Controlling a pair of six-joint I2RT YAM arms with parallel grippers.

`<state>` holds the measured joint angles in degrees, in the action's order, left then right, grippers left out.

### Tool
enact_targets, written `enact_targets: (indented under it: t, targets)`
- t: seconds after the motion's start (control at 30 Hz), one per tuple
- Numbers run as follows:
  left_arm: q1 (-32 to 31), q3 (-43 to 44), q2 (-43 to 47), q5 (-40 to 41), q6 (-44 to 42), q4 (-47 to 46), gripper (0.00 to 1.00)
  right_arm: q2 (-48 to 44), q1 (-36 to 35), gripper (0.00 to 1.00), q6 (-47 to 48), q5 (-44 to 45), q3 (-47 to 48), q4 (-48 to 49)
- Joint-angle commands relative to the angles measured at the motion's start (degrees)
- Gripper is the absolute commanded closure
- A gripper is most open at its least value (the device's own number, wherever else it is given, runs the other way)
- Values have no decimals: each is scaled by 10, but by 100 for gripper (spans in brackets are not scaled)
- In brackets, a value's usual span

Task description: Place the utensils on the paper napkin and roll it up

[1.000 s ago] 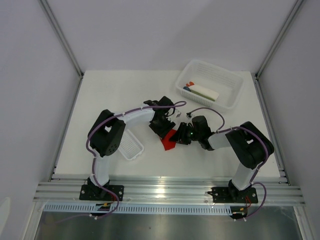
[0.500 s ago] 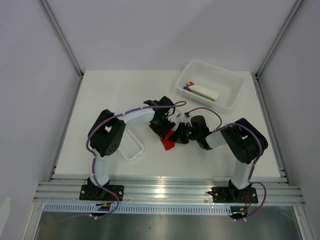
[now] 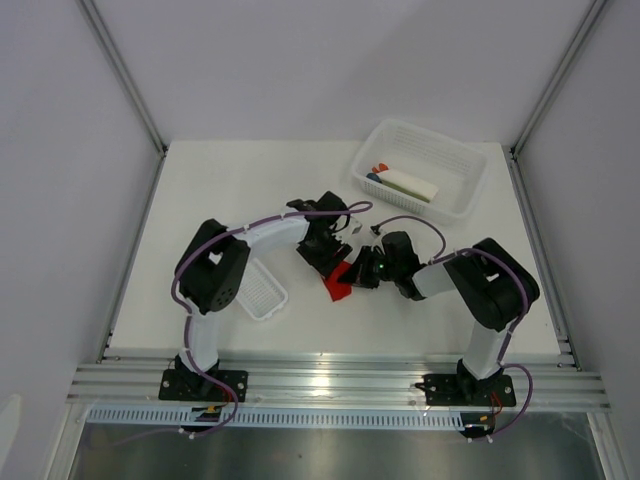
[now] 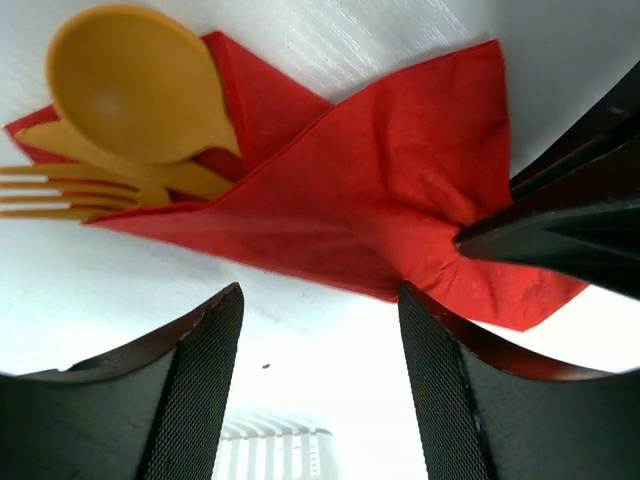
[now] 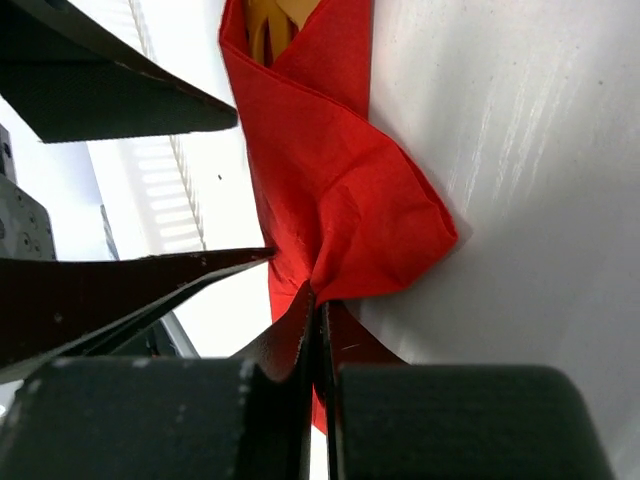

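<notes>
Utensils point(image 4: 130, 90) point lengthwise from paper napkin point(image 4: 380, 210); right gripper point(image 5: 318, 300) pinches it, left gripper point(image 4: 318, 305) gapes.

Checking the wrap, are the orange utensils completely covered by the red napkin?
No, the spoon head and fork tines stick out beyond the napkin's folded edge.

I see two matching arms on my feed. The left arm point(image 3: 215, 285) and right arm point(image 3: 492, 290) have white tube links between bulky black joint housings, each housing carrying a small white mark. A purple cable runs along each arm down to a black base plate at the near edge of the table point(image 3: 230, 190). A green light point(image 3: 383, 268) glows on the right wrist. The left fingers point(image 4: 195, 400) are black with fine-meshed pads and reddish-brown rims. The right fingers point(image 5: 285, 335) are plain black and tapering.
</notes>
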<state>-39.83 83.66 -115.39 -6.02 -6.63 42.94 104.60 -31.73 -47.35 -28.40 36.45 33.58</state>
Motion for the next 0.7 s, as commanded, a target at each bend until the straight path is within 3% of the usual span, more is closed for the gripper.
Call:
enact_targets:
  t: [0.0, 0.27, 0.67]
  targets:
    - [9, 19, 55, 7, -11, 9, 32, -44, 1, 100, 19, 25, -7, -23]
    - [40, 6, 147, 5, 0, 24, 29, -90, 1, 100, 43, 48, -9, -18]
    - [56, 2, 176, -14, 17, 44, 29, -126, -1, 100, 73, 70, 3, -41]
